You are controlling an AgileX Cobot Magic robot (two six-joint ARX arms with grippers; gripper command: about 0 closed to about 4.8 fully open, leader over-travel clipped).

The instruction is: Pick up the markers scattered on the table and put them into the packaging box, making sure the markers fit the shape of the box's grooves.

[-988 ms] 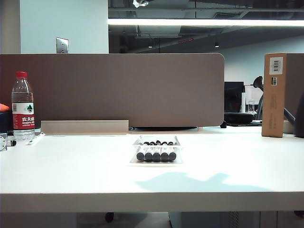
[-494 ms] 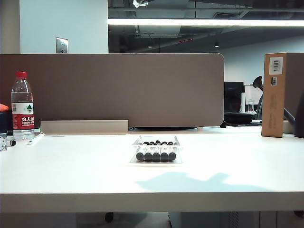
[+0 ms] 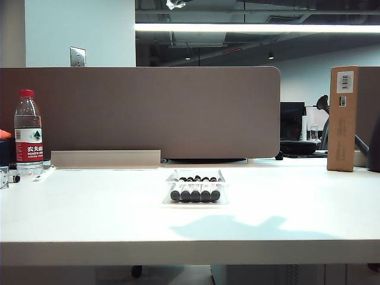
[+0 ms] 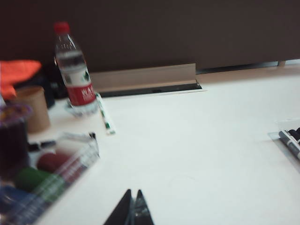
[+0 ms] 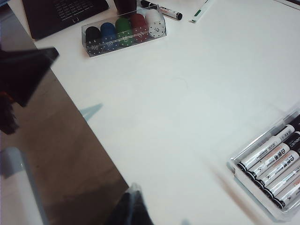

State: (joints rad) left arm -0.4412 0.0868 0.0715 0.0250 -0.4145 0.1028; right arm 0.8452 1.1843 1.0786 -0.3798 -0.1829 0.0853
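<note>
White desk point(image 3: 89, 219) holds the clear packaging box point(image 3: 196, 191) at its middle with five light, stiff, slippery markers point(image 3: 195, 193) in its grooves, best pinched mid-barrel, while the left gripper point(image 4: 132, 209) and right gripper point(image 5: 131, 205) hover away, both closed and empty.

Your markers point(image 3: 195, 193): five, white-barrelled, black-capped, lying parallel in the grooves point(image 5: 269, 171) of the clear packaging box point(image 3: 196, 176), mid-worktop point(image 3: 107, 214).
</note>
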